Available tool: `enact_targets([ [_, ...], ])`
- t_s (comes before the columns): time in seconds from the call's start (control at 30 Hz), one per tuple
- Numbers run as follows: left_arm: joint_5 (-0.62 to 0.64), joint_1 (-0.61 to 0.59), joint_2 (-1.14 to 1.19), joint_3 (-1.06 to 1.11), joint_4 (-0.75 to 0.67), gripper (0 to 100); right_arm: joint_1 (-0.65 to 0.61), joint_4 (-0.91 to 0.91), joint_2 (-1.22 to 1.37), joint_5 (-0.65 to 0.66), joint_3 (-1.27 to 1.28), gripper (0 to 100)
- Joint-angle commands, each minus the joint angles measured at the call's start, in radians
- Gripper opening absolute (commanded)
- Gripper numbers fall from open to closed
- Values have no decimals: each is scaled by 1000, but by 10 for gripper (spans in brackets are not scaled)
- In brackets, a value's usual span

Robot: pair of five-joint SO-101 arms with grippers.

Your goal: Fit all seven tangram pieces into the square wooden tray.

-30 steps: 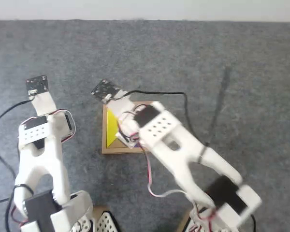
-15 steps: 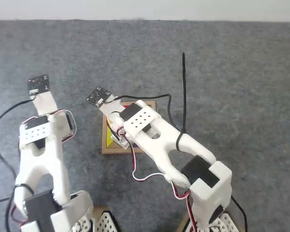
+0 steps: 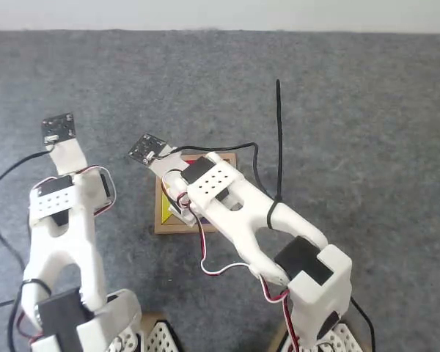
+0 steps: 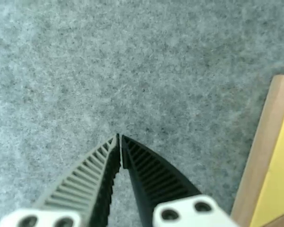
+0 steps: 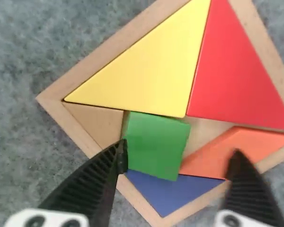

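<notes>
The square wooden tray [image 5: 97, 124] holds a large yellow triangle [image 5: 146, 71], a large red triangle [image 5: 232, 80], an orange piece [image 5: 227, 147] and a blue triangle [image 5: 173, 190]. A green square [image 5: 156, 144] lies tilted in the middle, its edge over the blue triangle. My right gripper [image 5: 177, 165] hangs open over the tray, one finger [image 5: 109, 172] touching the square's edge, the other clear of it. In the high view the right arm [image 3: 213, 187] covers most of the tray [image 3: 177, 228]. My left gripper [image 4: 119, 138] is shut over the carpet beside the tray rim [image 4: 262, 146].
Grey carpet covers the whole table. A thin black cable [image 3: 279, 139] rises behind the right arm. The left arm [image 3: 59, 220] stands left of the tray. Open carpet lies to the far side and the right.
One second ago the right arm was swinging in from the right; it has settled over the tray and its gripper has come lower and opened. The left arm has not moved.
</notes>
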Motion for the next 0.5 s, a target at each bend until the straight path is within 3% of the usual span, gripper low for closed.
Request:
enact_targets([
  [0.0,-2,-9,-9,-13,-20,13,-1,-4,-27,15,-55,410],
  [0.17,-2,-9,-9,-13,-20,13,41,48,-128,11,-40,292],
  [0.37,-2,-9,-9,-13,-18,13,252,137,-265,18,23,0],
  [0.47,-5,-5,-9,-13,-17,13,371,143,-318,8,109,73],
])
